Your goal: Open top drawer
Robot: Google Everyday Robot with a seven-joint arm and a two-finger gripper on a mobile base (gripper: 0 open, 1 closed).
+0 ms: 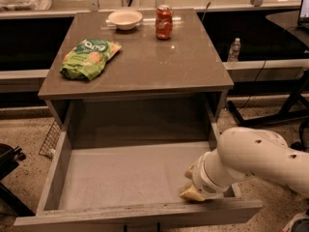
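Note:
The top drawer of the grey-brown cabinet is pulled far out toward me, showing its wide plain grey tray, which holds nothing. Its front panel runs along the bottom of the view; the handle is hidden. My white arm reaches in from the right, and my gripper sits low at the drawer's front right corner, just behind the front panel. The arm's wrist covers most of it.
On the cabinet top lie a green chip bag, a white bowl and a red soda can. A water bottle stands on the white ledge at right. A black object is at left.

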